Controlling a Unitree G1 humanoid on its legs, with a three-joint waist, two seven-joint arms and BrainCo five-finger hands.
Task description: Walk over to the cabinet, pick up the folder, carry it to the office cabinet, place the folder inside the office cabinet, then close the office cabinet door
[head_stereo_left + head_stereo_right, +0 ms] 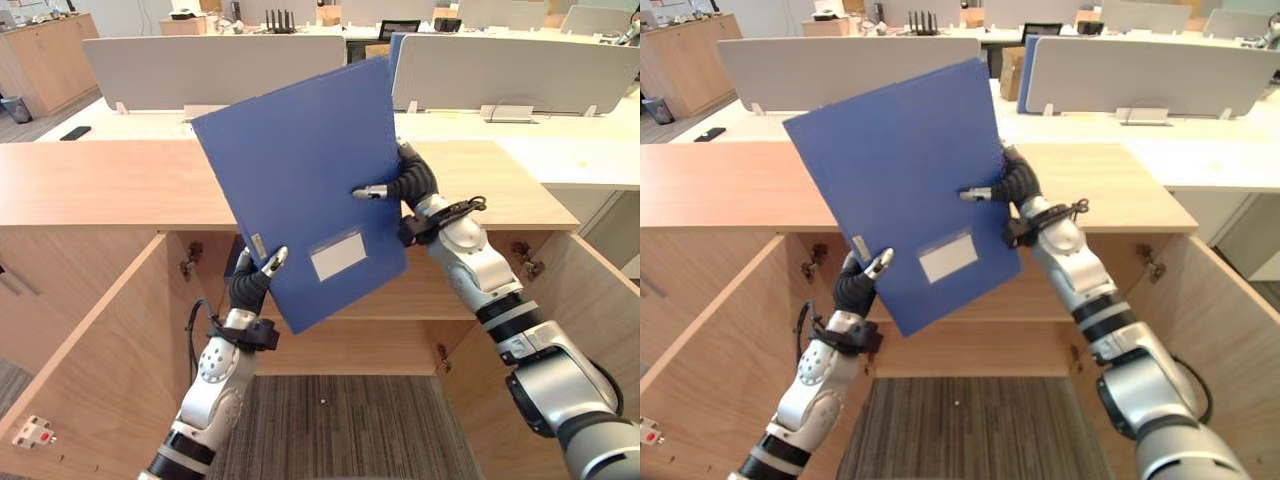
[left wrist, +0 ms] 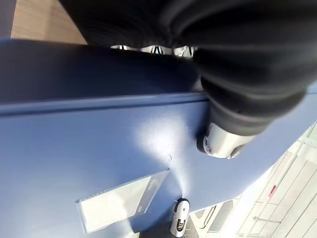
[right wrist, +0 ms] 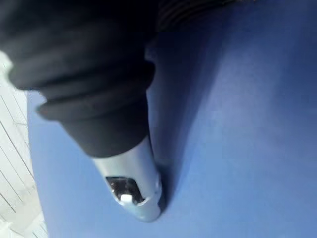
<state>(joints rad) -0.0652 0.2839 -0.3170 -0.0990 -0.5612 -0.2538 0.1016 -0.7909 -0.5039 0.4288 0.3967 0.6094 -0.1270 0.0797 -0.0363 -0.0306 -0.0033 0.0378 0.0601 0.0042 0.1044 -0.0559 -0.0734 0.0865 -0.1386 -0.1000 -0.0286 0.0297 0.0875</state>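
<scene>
The left hand clamps a blue folder [image 1: 300,170], which hangs tilted in the air in front of the open office cabinet [image 1: 90,185], above its opening and not yet inside it. The folder's top leans to the left, so that its upper corner stands against the far divider screens [image 1: 210,70] and its lowest corner points down toward the cabinet's inner shelf [image 1: 400,310].

The left hand [image 1: 248,288] grips the folder at its lower left edge. Its thumb [image 2: 220,144] presses on the front face, and its fingers are tucked behind the cover. The right hand [image 1: 412,180] is open around the right edge about halfway up, with its thumb [image 3: 131,183] flat on the front face and the rest of the hand behind.

A clear label pocket [image 1: 338,255] sits on the lower part of the front face, between the two hands. A small strip label [image 1: 258,247] lies along the left edge just above the left thumb.

The cabinet has a wooden top, and both doors stand wide open: the left door [image 1: 90,340] swings toward the near left and the right door [image 1: 590,320] toward the near right. Grey striped carpet [image 1: 340,420] covers the floor between them. Beyond the cabinet runs a white tabletop [image 1: 560,150], and a dark phone [image 1: 75,132] lies on it at the far left.
</scene>
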